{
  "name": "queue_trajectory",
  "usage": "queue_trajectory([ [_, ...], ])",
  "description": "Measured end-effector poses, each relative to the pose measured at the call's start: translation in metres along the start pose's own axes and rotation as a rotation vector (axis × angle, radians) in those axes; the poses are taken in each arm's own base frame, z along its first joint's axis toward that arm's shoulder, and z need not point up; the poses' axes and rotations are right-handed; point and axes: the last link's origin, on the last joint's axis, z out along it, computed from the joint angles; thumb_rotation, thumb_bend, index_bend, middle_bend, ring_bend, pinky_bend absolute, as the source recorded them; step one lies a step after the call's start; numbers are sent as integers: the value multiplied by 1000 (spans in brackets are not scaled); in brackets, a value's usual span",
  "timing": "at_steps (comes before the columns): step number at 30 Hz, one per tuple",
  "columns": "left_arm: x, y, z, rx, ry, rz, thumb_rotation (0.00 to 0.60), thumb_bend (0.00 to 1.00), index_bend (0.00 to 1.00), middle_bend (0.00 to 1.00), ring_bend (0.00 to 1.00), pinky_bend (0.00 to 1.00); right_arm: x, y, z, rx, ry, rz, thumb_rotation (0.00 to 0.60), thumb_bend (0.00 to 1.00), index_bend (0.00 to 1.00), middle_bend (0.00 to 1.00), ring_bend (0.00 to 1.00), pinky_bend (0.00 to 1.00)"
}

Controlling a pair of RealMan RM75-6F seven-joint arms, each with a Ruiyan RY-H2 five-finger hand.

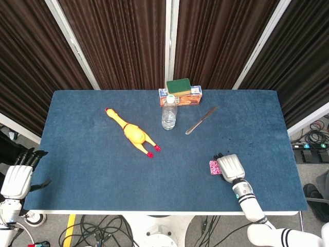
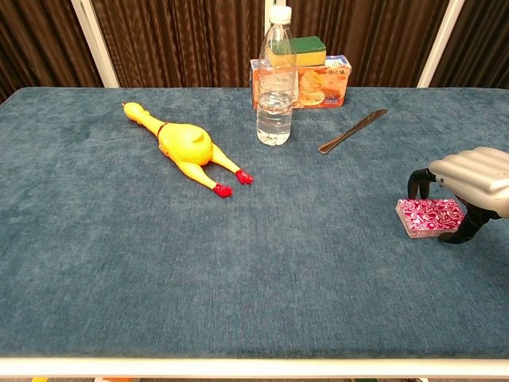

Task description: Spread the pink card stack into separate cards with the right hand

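The left hand (image 1: 18,177) hangs off the table's (image 1: 82,175) left edge near the front corner, holding nothing, its dark fingers apart and pointing level toward the back; the chest view does not show it. On the blue table top, a yellow rubber chicken (image 1: 131,133) lies slantwise in the left half, head toward the back-left corner, red feet toward the middle; a clear water bottle (image 1: 169,112) stands upright near the middle of the back edge; just behind it sits an orange box (image 1: 189,98) with a green sponge (image 1: 179,86) on top; a metal knife (image 1: 201,120) lies at a slant right of the bottle. The pink card stack (image 2: 429,217) lies flat, squared up in one pile, well back from the front edge in the right half; the right hand (image 2: 465,191) arches over its right part, palm down, fingertips (image 2: 419,182) at the far side and the thumb at the near side; whether it clasps the stack or only straddles it I cannot tell.
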Motion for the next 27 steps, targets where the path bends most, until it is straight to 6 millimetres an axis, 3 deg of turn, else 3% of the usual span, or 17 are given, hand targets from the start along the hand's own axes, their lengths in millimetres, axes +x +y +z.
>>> queue_trajectory([
  [27,-1,0,-1,-2,-10,-19,600,35,192,194,92,179,3,2,2,-6,-3,11,600,101,344,340,746,782],
])
